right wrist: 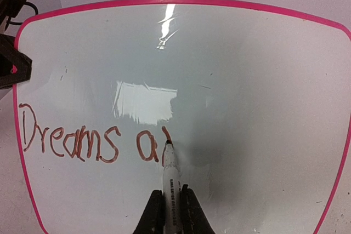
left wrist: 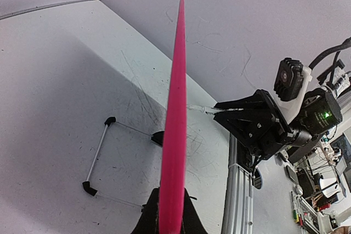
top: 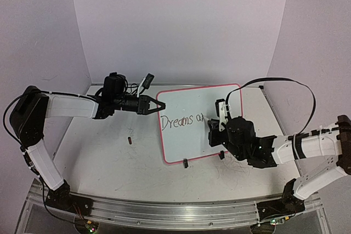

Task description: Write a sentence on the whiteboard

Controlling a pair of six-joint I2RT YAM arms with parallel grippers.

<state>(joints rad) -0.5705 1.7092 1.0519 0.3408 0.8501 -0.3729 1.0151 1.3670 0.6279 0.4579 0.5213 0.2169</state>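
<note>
**A:** Where does your board sit?

**B:** Your whiteboard [right wrist: 247, 69] stands propped on the scuffed white table [top: 109, 173]. It is glossy and rounded at the corners, with a thin pink rim [left wrist: 174, 135]. Your left gripper [top: 157, 104] is clamped on its left edge.

**A:** And the pen?

**B:** Your right gripper [right wrist: 171, 207] is closed on a white marker [right wrist: 170, 176], whose tip touches the board. The sentence [right wrist: 71, 141] reads "Dreams a" plus one stroke, in reddish ink. To its right the board is bare up to the rim.
</note>
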